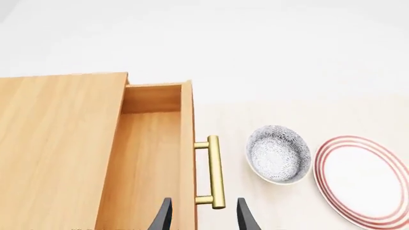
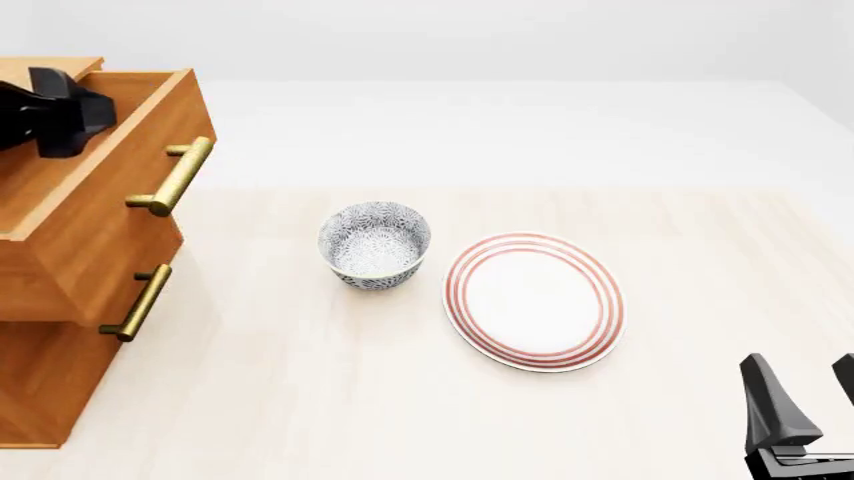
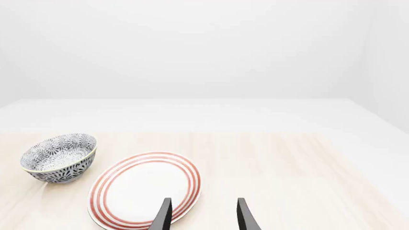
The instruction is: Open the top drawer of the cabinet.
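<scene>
The cabinet (image 2: pixel 40 385) stands at the table's left edge, and its top shows in the left wrist view (image 1: pixel 57 143). The top drawer (image 2: pixel 114 215) stands pulled out toward the table's middle, its plain wooden inside (image 1: pixel 150 158) showing. Its brass bar handle (image 2: pixel 171 177) is free. In the left wrist view the handle (image 1: pixel 215 172) lies between the spread fingers of my left gripper (image 1: pixel 204 218), which is open and holds nothing. The left arm (image 2: pixel 47 112) hovers above the drawer. My right gripper (image 2: pixel 807 395) is open and empty at the front right.
A patterned blue-grey bowl (image 2: pixel 375 244) sits just right of the drawer front. A white plate with red rings (image 2: pixel 534 300) lies to its right. The second drawer's handle (image 2: pixel 138 302) sits below, that drawer shut. Both dishes show in the right wrist view: bowl (image 3: pixel 59 158), plate (image 3: pixel 145 189).
</scene>
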You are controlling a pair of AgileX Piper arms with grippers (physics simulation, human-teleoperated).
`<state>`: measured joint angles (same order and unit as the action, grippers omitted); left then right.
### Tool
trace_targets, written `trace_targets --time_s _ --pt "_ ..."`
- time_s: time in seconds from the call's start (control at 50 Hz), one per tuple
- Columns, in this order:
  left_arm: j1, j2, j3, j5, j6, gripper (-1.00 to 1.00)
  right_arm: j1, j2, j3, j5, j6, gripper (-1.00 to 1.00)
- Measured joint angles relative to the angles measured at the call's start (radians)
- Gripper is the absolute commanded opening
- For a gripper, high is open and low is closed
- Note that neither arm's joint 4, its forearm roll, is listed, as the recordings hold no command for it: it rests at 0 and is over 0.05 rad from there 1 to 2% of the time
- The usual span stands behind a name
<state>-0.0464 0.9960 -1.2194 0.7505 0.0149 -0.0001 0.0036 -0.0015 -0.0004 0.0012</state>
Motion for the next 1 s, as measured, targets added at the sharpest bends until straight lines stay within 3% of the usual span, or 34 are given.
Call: trace_targets --time_s 0.56,1.0 --pt "0.026 0.088 -0.054 0.061 -0.048 1.00 0.000 0.000 0.000 0.000 0.000 1.00" --pt "0.032 0.112 -0.012 0.019 -0.068 1.00 0.000 0.000 0.000 0.000 0.000 1.00"
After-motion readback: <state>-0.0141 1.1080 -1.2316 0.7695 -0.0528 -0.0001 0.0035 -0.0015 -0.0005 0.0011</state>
